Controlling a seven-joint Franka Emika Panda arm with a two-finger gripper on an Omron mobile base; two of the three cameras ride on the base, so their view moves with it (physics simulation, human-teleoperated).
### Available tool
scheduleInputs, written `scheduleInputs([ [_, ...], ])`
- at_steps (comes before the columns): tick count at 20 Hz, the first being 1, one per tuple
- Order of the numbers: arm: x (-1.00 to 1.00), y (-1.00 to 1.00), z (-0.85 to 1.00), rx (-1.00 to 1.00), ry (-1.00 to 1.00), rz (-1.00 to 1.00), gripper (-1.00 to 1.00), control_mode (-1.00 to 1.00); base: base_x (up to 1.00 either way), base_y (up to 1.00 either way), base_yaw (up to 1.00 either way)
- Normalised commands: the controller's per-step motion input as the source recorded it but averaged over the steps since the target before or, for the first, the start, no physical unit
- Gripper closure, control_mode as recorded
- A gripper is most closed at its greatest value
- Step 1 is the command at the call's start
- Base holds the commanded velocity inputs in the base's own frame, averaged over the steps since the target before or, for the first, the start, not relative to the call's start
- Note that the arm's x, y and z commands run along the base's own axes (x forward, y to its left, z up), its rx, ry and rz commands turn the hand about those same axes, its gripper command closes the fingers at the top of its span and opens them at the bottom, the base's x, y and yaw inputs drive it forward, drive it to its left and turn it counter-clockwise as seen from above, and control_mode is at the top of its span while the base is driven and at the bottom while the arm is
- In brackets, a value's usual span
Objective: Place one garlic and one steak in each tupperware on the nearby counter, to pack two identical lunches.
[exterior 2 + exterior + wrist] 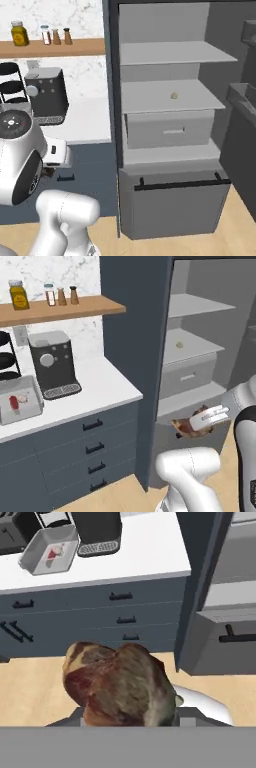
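Observation:
My gripper [199,420] is shut on a lumpy reddish-brown steak [186,426], held in the air in front of the open fridge's lower part. In the hand view this steak [117,684] hides the fingertips. A grey rectangular tupperware [31,385] sits on the counter at the far left, well away from the gripper. It holds a bright-red steak strip [14,403] and a small pale garlic [23,399]. The hand view shows the same tupperware [31,556] at the upper left. Another garlic [179,345] lies on a middle fridge shelf [174,95].
A black coffee machine [54,363] stands on the white counter [105,388] beside the tupperware. Above it, a wooden shelf [75,308] carries jars. Dark drawers [93,447] run below the counter. The dark fridge side wall [132,346] stands between counter and shelves.

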Motion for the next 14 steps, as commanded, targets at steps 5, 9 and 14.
scheduleInputs([
  [5, 0.00, 0.00, 0.00, 0.00, 0.00, 0.00, 1.00, 1.00, -0.20, 1.00, 0.47],
  [9, 0.00, 0.00, 0.00, 0.00, 0.00, 0.00, 1.00, 1.00, -0.03, 1.00, 0.27],
  [14, 0.00, 0.00, 0.00, 0.00, 0.00, 0.00, 1.00, 1.00, 0.80, 1.00, 0.15],
])
